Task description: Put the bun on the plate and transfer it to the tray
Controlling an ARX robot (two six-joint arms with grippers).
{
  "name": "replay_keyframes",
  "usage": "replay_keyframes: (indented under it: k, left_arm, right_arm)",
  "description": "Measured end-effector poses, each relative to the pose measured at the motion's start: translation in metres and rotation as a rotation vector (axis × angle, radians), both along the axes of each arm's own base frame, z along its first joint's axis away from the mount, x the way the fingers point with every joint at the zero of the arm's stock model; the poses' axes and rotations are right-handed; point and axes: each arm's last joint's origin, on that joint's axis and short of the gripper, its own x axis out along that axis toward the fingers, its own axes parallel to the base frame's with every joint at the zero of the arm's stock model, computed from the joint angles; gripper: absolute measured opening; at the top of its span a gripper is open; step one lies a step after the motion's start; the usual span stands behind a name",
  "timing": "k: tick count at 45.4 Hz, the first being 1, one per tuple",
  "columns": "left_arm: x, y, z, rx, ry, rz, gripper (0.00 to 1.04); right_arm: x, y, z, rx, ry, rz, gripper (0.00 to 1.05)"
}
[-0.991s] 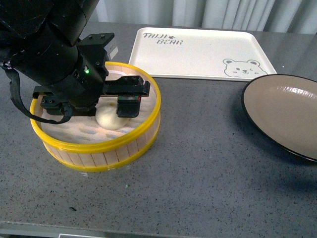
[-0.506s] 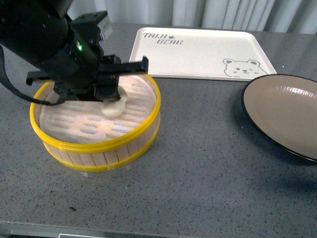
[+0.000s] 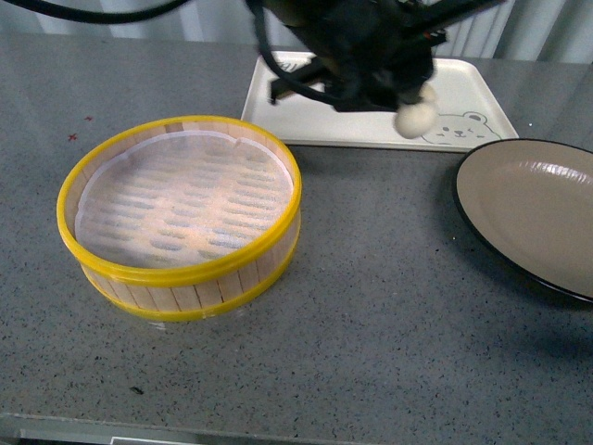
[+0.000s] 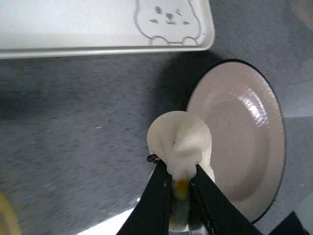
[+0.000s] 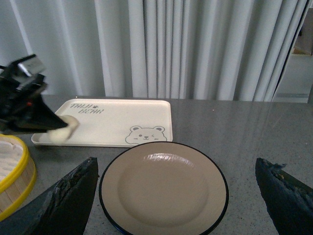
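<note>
Front view | step: bun (image 3: 415, 118) to plate (image 3: 533, 209) | my left hand (image 3: 411, 104) pinches the bun aloft near the tray (image 3: 352, 125), just short of the plate | right hand (image 5: 177, 193) spread, empty | next, in my judgement: centre over plate, lower, release.

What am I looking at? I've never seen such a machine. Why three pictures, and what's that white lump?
A robot with two arms, each ending in a two-fingered gripper. The wide picture is from a camera on its body; the other two from cameras on its wrists. On the grey table are a yellow-rimmed steamer basket, a cream tray with a bear drawing and a black-rimmed plate. The lump is a steamed bun, pinched in the left gripper above the table. The right gripper is open and holds nothing.
</note>
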Motion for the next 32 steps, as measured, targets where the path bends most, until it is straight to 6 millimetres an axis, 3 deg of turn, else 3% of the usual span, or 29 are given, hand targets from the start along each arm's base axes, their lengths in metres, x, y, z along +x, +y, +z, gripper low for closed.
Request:
replay_keyframes:
  k: [7,13,22,25,32]
  left_arm:
    - [0.008,-0.047,-0.017,-0.08,0.08,-0.055,0.05]
    - [0.009,-0.082,-0.02,-0.144,0.138,-0.109,0.05]
    - [0.011,-0.102,-0.012,-0.163,0.146,-0.15,0.05]
    - [0.011,-0.103,-0.013,-0.139,0.149,-0.165,0.13]
    - [0.009,-0.108,-0.024,-0.106,0.169,-0.185,0.43]
  right_arm:
    - [0.0,0.0,0.0,0.0,0.0,0.0,0.96]
    - [0.0,0.0,0.0,0.0,0.0,0.0,0.96]
    - [0.0,0.0,0.0,0.0,0.0,0.0,0.96]
    - [0.0,0.0,0.0,0.0,0.0,0.0,0.96]
    - [0.0,0.0,0.0,0.0,0.0,0.0,0.96]
